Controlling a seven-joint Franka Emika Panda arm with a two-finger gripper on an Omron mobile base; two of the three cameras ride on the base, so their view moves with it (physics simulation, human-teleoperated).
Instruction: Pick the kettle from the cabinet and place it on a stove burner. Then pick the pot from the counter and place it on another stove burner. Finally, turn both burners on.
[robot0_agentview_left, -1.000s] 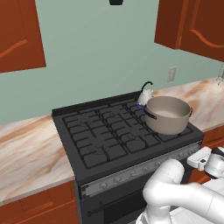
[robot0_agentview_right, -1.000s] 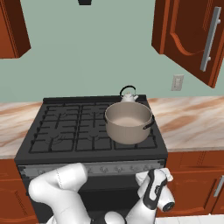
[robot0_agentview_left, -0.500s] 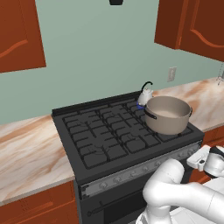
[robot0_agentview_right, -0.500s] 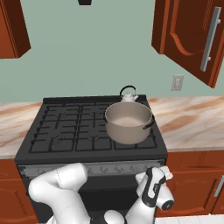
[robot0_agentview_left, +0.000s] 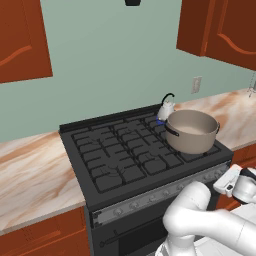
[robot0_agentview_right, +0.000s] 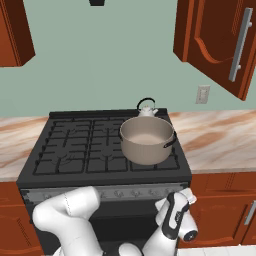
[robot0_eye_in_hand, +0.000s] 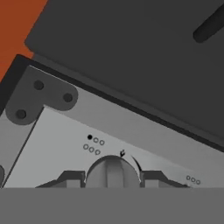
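Observation:
The small silvery kettle (robot0_agentview_left: 166, 107) (robot0_agentview_right: 147, 109) stands on the back right stove burner (robot0_agentview_left: 159, 121), with a faint blue glow at its base. The wide grey-beige pot (robot0_agentview_left: 191, 131) (robot0_agentview_right: 147, 140) sits on the front right burner. My gripper (robot0_eye_in_hand: 111, 177) is low at the range's front panel. Its two dark fingertips (robot0_eye_in_hand: 70, 177) press either side of a silver knob (robot0_eye_in_hand: 113, 168), shut on it. In the base views my hand (robot0_agentview_right: 181, 204) (robot0_agentview_left: 239, 182) sits just below the stove's right front corner. The cabinet (robot0_agentview_right: 220, 40) door hangs open at the upper right.
The black range (robot0_agentview_left: 115, 150) has a row of small knobs (robot0_agentview_right: 125, 192) along its front. Marble-look counter (robot0_agentview_left: 30, 175) (robot0_agentview_right: 220, 140) runs on both sides, over reddish-brown base cabinets. A wall outlet (robot0_agentview_right: 202, 93) sits behind the right counter.
The hand has shifted only slightly at the stove's front panel. Kettle and pot have not moved.

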